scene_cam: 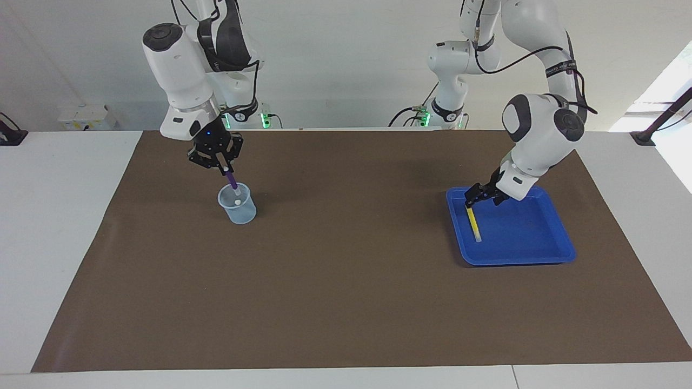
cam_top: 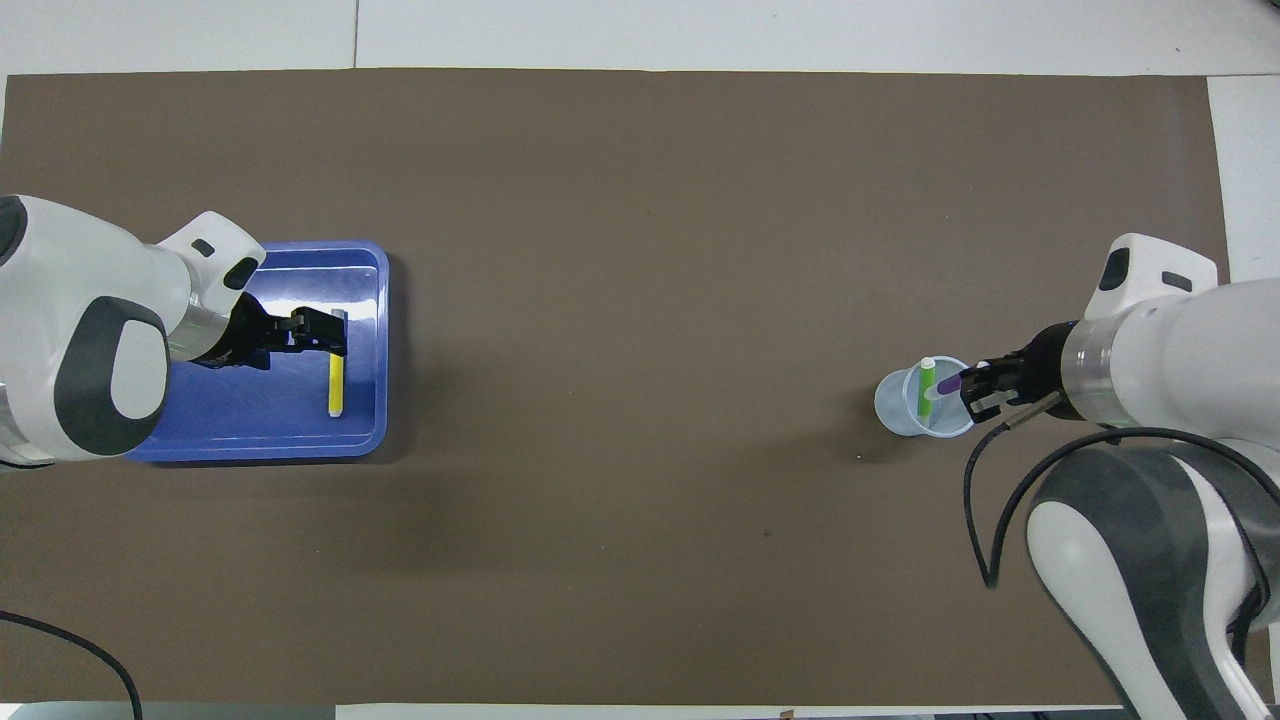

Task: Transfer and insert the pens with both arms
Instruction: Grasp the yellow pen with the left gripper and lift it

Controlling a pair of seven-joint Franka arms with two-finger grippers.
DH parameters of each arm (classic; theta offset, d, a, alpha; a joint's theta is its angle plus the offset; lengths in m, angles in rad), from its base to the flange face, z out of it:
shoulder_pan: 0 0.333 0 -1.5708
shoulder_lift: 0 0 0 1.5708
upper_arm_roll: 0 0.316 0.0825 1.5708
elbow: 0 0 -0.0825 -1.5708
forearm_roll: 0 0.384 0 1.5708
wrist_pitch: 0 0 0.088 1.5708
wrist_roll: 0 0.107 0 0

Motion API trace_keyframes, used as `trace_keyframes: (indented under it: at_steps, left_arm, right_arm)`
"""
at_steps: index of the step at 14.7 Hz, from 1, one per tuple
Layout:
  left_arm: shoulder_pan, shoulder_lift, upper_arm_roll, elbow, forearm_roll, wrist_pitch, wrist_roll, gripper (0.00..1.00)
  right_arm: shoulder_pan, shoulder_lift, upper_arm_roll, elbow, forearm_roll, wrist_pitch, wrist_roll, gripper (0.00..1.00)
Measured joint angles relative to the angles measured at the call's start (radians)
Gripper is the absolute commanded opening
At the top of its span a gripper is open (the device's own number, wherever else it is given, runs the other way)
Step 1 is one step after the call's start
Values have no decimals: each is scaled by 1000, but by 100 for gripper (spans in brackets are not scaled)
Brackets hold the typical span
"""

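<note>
Purple pen (scene_cam: 232, 180) in right tool (scene_cam: 223, 168) dips into cup (scene_cam: 238, 208); left tool (scene_cam: 469, 204) reaches for yellow pen (scene_cam: 473, 223).

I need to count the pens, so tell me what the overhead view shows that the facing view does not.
Only the overhead view shows the green pen standing in the cup. Both views show the purple pen slanting down into the cup from the right gripper. Both show the yellow pen in the blue tray at the left gripper.
</note>
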Motion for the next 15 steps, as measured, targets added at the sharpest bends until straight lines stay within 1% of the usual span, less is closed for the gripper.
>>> trace_keyframes:
  at_steps: [3,4,5,6,10,11,12,13,15]
  left_arm:
    - [0,59,-3,0,79,80,57,100]
    - [0,78,-5,0,99,100,73,100]
    - [-1,93,-6,0,111,116,84,99]
    - [-2,107,-7,0,117,134,91,96]
    - [-9,150,-11,1,125,187,98,84]
    - [-10,155,-11,1,125,189,98,79]
    - [-11,158,-11,1,125,190,98,70]
    - [-11,160,-11,1,125,192,98,55]
    - [-11,160,-11,1,126,196,98,33]
  right_arm:
    - [0,47,1,-8,0,28,-2,0]
    - [0,53,1,-8,0,30,-3,12]
    - [0,55,1,-9,0,30,-3,60]
    - [0,54,1,-9,0,30,-3,100]
    - [-1,53,0,-6,0,27,-3,100]
    - [-1,49,0,1,0,12,-3,100]
    - [-1,42,0,19,6,-21,-3,100]
    - [-1,32,0,50,28,-72,-3,100]
    - [-3,11,-2,142,134,-213,2,100]
